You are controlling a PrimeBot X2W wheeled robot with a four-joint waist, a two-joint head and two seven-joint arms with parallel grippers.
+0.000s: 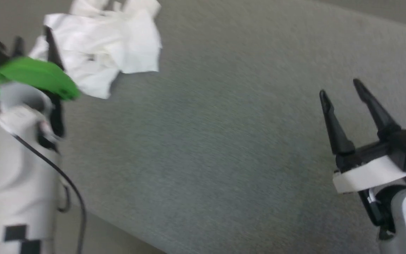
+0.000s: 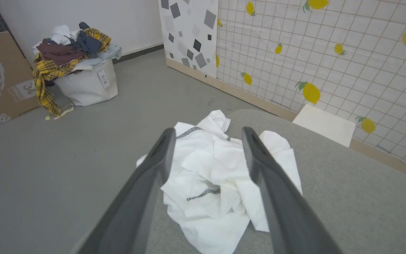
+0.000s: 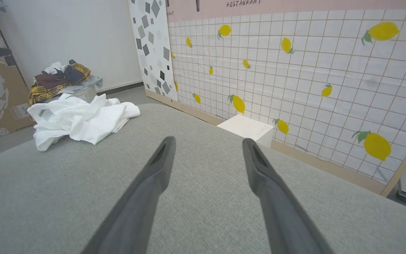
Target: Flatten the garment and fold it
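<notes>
Left gripper point(image 1: 33, 33) at 9 o'clock of head view, fingers spread wide, nothing between them, pointing toward garment point(image 1: 118, 46). Garment lies as crumpled white heap at 11 o'clock on grey padded surface point(image 1: 224, 141), near its edge; patterned seam shows in left wrist view. Right gripper point(image 1: 339, 87) at 3 o'clock, fingers also apart, empty, above bare surface, well apart from garment.

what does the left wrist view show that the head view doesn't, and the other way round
Left wrist view adds: a white bag heaped with clothes on the floor, a lemon-patterned tiled wall and a white box at its foot. Head view adds: the open right gripper and the left arm's pale forearm. Shared: the crumpled garment on the grey surface, the open left gripper near it.
</notes>
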